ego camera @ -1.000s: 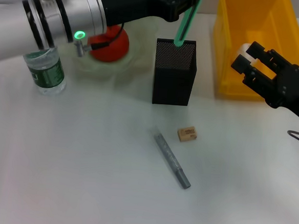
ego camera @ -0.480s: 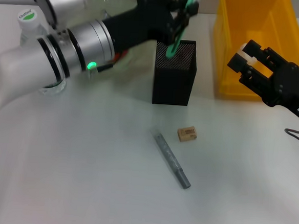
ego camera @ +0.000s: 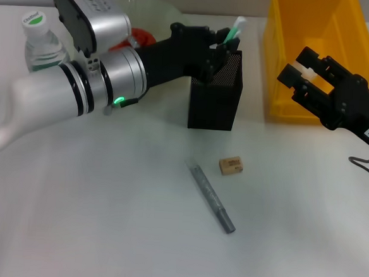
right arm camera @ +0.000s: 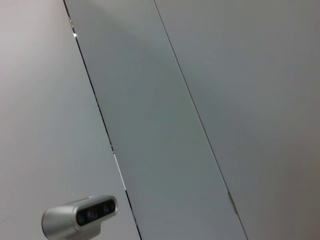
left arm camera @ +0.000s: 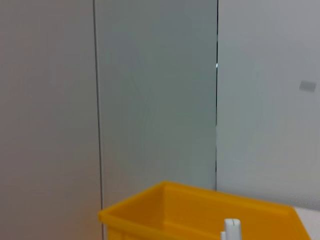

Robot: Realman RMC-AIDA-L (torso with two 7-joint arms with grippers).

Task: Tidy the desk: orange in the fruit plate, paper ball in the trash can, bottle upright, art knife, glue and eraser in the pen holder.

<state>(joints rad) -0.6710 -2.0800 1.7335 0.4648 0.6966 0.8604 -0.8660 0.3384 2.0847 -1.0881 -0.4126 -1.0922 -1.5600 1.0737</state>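
My left gripper is at the black mesh pen holder. A slim green glue stick with a white tip stands in the holder and pokes out just past the gripper. On the table in front lie the tan eraser and the grey art knife. The orange sits in the pale green fruit plate, mostly hidden by my left arm. The bottle stands upright at far left. My right gripper hovers open and empty before the yellow trash can. The paper ball is in the trash can.
The left wrist view shows the trash can's rim and the glue's white tip against a wall. The right wrist view shows only wall panels and a small grey camera. Bare table spreads around the eraser and knife.
My left arm swung down and lowered the green glue stick into the pen holder; only its top pokes out now. The bottle's cap came into view. The right gripper barely shifted.
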